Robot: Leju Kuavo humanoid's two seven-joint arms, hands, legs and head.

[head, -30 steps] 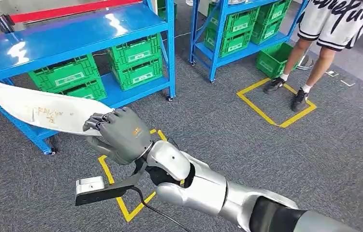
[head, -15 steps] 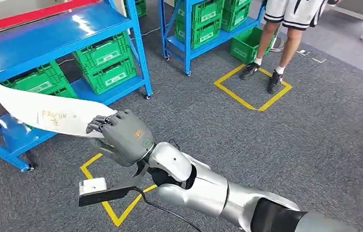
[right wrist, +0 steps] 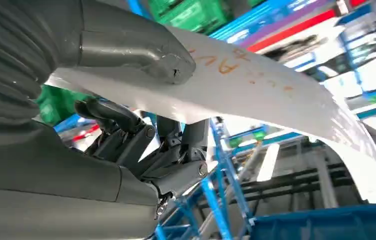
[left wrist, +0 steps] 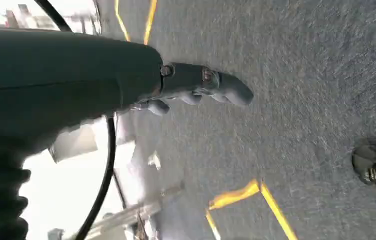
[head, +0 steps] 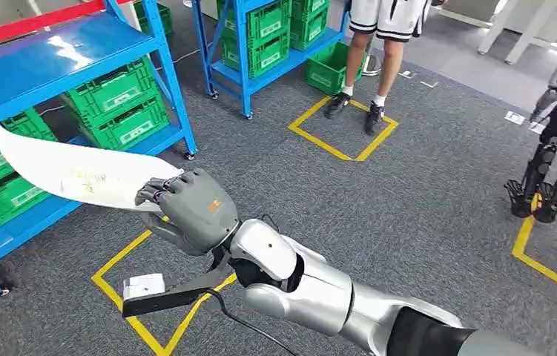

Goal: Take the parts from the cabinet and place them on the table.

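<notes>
View: camera has swung right since a second ago; blue rack (head: 75, 67) sits further left.
Right hand (head: 190, 210): still grips white curved part (head: 75, 174).
Left hand (left wrist: 196, 90): fingers nearly straight, holding nothing.

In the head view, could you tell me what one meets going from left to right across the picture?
White curved part → right hand gripping it → person's legs on the yellow floor square → another robot's dark legs.

The part (head: 75, 176) juts left from the right hand (head: 190, 210), before the cabinet (head: 53, 67).
</notes>
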